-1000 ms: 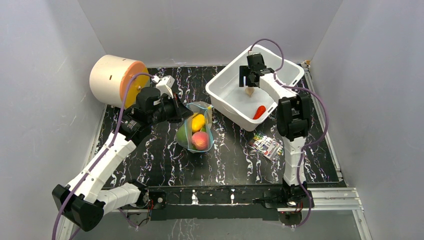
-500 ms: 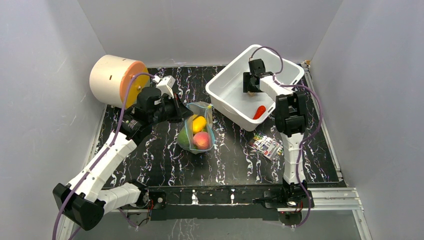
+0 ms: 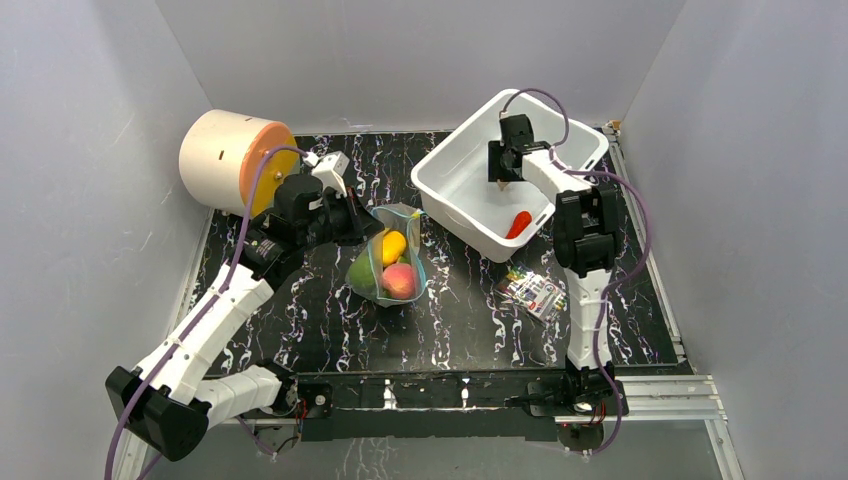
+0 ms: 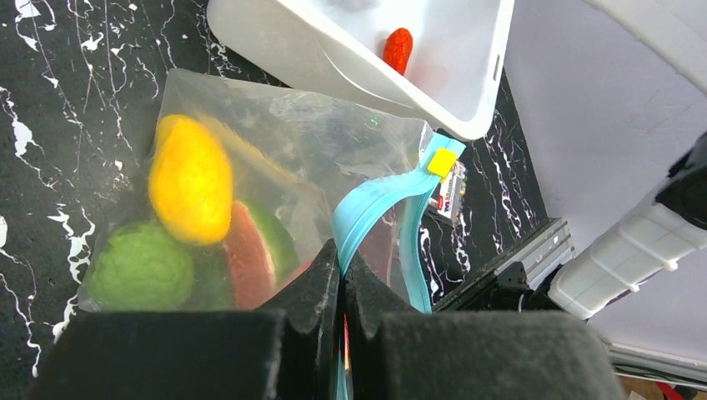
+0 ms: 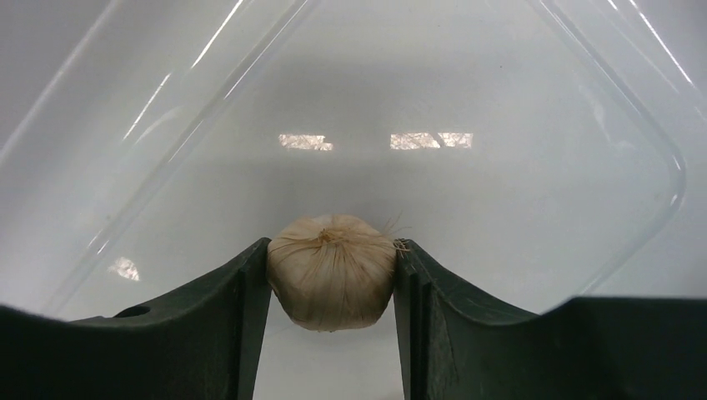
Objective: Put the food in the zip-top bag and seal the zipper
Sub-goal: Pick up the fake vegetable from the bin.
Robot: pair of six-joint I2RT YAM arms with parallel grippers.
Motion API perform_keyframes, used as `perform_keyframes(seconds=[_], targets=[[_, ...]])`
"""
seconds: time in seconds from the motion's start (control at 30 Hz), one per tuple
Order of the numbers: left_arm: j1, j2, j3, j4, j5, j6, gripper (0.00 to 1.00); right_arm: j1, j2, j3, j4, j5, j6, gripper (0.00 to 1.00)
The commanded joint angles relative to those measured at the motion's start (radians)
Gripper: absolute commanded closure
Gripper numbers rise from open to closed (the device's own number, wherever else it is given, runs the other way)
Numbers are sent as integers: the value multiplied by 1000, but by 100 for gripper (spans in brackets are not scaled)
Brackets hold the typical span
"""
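The left gripper is clenched on the zipper at the mouth of the zip-top bag. It holds that edge up off the table, probably so the opening faces upward and stays gaping for the next item. The bag lies left of centre, just near-left of the white bin. Its lower part sags under a yellow fruit, a green one and a red-pink piece, which are already inside.

The right gripper reaches down into the bin at the far right. Its jaws press both sides of a pale garlic bulb, grasping it across the widest part. Whether the bulb is clear of the bin floor is hard to judge from the wrist view.

A small red piece lies loose in the bin, near its right-hand wall. By my reading, loading is partly done, with the garlic due to be carried left to the held-open mouth, the red piece after it, and sealing last.
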Motion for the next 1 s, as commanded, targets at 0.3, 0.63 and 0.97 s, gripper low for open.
perform_keyframes(seconds=[0.3,0.63,0.97], targets=[[-3,-23,9,-52,-168,27,100,1,-360,-75,23,-105,56,61],[-4,20,80,-115,-228,70,100,44,-588,-187,63,-256,145,62],[-3,70,100,-113,-162,67,100,212,-794,-349,155,-303,212,62]])
